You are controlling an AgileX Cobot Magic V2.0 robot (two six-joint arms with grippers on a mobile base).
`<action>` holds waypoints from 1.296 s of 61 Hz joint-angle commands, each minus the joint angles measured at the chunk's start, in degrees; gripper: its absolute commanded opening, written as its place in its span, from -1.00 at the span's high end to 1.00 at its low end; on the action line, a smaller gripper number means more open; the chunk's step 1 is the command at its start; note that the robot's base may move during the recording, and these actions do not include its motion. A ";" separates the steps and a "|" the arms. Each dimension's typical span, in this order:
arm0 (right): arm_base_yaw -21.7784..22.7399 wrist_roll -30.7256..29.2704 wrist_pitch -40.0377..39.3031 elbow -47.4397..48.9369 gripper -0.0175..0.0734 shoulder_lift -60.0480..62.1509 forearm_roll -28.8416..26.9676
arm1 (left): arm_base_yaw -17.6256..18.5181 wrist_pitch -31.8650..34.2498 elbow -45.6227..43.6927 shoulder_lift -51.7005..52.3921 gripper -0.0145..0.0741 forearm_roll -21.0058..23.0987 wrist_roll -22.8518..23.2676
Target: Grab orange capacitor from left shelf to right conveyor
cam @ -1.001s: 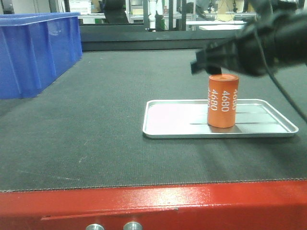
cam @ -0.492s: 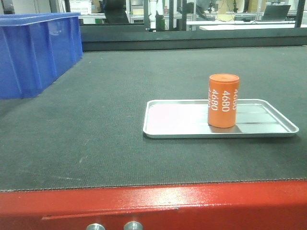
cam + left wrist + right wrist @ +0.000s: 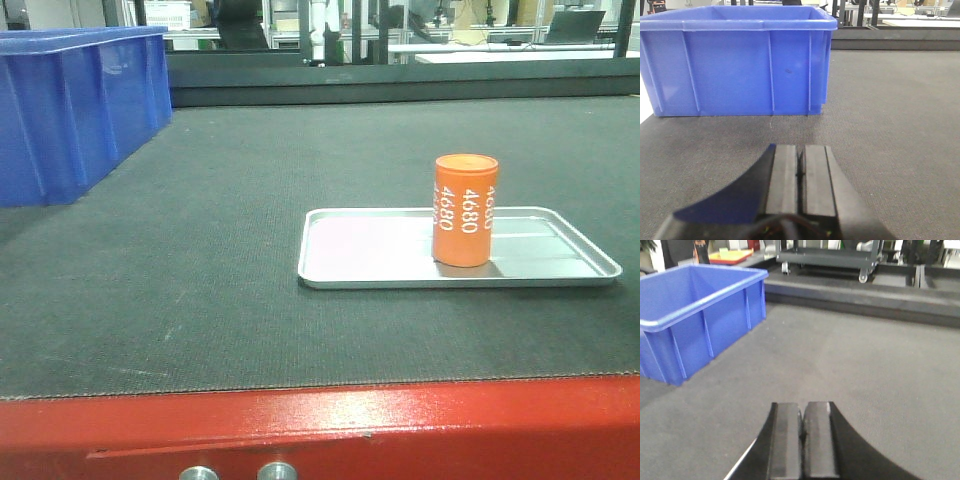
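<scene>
In the front-facing view we see the orange capacitor standing upright right of centre in the frame, its white "4680" print running lengthwise down its side. It rests inside the silver tray, toward the tray's right half, with its base on the tray floor. The tray lies flat on the right conveyor, whose dark textured belt fills most of the frame and whose glossy red front edge crosses the bottom. In the upper left of that frame we see the blue crate sitting on the belt, well apart from the tray. Neither arm appears in this view, and nothing touches the capacitor.

In the left wrist view we find the left end effector at the bottom centre of the frame, its two dark pads pressed together with only a thin seam between them and nothing held. The crate fills the upper left ahead of it.

In the right wrist view the right end effector sits at the bottom centre, likewise closed and empty, above bare belt, with the crate at the left edge of the frame.
</scene>
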State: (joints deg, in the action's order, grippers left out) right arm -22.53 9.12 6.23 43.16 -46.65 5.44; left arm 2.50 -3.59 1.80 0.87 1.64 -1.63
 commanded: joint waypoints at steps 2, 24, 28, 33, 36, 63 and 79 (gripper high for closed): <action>0.14 -0.23 -4.54 1.95 0.47 0.70 0.56 | 0.26 5.04 1.50 0.55 0.96 0.34 0.23; 0.38 -0.23 -4.17 1.85 0.47 1.20 0.56 | 0.26 5.04 1.50 0.55 0.96 0.34 0.23; 0.38 -0.23 -4.60 1.85 0.47 2.79 0.56 | 0.26 5.04 1.50 0.55 0.96 0.34 0.23; 0.80 -0.43 -6.23 1.85 0.49 6.04 0.94 | 0.26 5.04 1.50 0.55 0.96 0.34 0.23; 1.55 -0.48 -6.23 1.71 0.51 8.41 2.27 | 0.26 5.04 1.50 0.55 0.96 0.34 0.23; 6.46 1.28 -2.80 -24.67 0.51 42.13 12.88 | 0.26 5.04 1.50 0.55 0.96 0.34 0.23; 11.92 11.11 -4.82 -37.77 0.51 48.46 10.12 | 0.26 5.04 1.50 0.55 0.96 0.34 0.23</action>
State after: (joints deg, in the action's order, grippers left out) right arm -12.76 17.65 7.51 5.85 0.62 15.80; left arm 2.50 -3.59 1.80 0.87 1.64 -1.63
